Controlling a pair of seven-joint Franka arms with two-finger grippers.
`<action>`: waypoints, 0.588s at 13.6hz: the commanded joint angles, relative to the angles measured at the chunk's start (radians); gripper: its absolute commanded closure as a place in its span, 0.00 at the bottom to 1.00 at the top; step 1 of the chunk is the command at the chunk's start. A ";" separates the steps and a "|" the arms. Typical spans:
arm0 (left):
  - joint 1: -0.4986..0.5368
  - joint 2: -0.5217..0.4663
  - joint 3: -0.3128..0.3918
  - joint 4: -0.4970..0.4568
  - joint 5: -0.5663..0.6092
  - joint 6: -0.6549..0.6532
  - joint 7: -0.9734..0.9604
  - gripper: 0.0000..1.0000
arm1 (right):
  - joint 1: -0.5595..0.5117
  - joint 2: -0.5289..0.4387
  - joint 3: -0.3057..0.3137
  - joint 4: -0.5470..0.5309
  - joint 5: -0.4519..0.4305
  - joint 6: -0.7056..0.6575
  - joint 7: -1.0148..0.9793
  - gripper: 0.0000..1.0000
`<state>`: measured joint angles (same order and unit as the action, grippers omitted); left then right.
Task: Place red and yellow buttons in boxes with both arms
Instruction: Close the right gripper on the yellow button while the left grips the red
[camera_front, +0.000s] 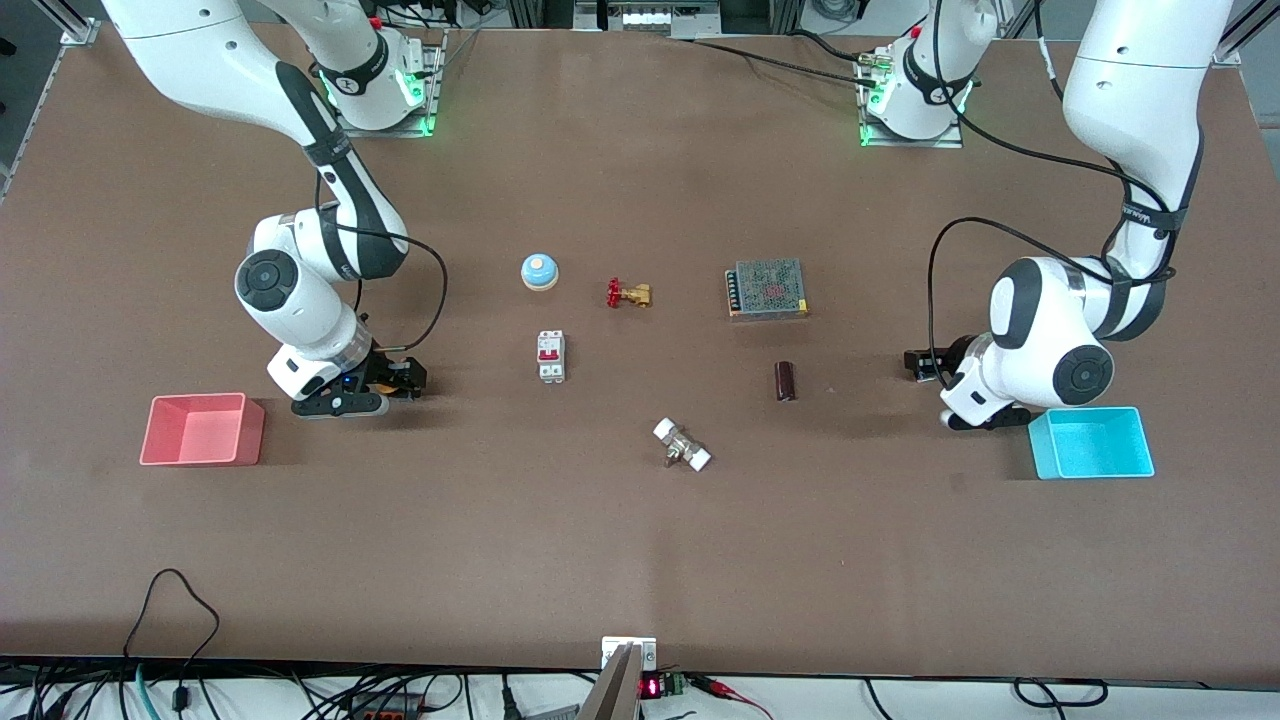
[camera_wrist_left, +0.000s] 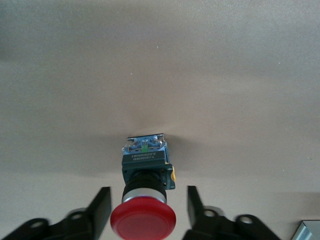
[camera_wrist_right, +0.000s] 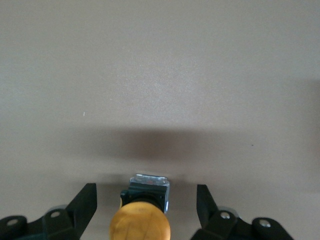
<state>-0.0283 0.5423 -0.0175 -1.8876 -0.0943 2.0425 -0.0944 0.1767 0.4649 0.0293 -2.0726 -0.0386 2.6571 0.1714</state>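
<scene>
The red button (camera_wrist_left: 143, 220) lies on the table with its cap toward the left wrist camera. My left gripper (camera_wrist_left: 148, 192) is open, one finger on each side of it, not touching. In the front view the left gripper (camera_front: 925, 362) is low over the table beside the cyan box (camera_front: 1040, 445), and the red button is hidden. The yellow button (camera_wrist_right: 140, 225) lies between the open fingers of my right gripper (camera_wrist_right: 146, 188), with gaps on both sides. In the front view the right gripper (camera_front: 395, 380) is low beside the pink box (camera_front: 250, 435). Both boxes are empty.
Between the arms lie a blue-and-white bell (camera_front: 539, 271), a brass valve with a red handle (camera_front: 628, 294), a white circuit breaker (camera_front: 551, 355), a metal mesh power supply (camera_front: 767, 288), a dark brown cylinder (camera_front: 785, 381) and a white-ended fitting (camera_front: 682, 445).
</scene>
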 joint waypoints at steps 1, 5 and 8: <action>-0.001 -0.035 0.004 -0.027 -0.019 0.004 -0.001 0.59 | -0.008 -0.020 0.004 -0.023 -0.009 0.006 -0.015 0.22; 0.011 -0.045 0.017 0.030 -0.033 -0.051 -0.002 0.74 | -0.008 -0.019 0.006 -0.023 -0.009 0.006 -0.015 0.32; 0.060 -0.038 0.031 0.252 -0.030 -0.235 -0.007 0.75 | -0.008 -0.015 0.006 -0.023 -0.010 0.006 -0.016 0.50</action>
<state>-0.0051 0.5129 0.0085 -1.7771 -0.1050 1.9350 -0.0983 0.1767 0.4649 0.0293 -2.0750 -0.0389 2.6571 0.1695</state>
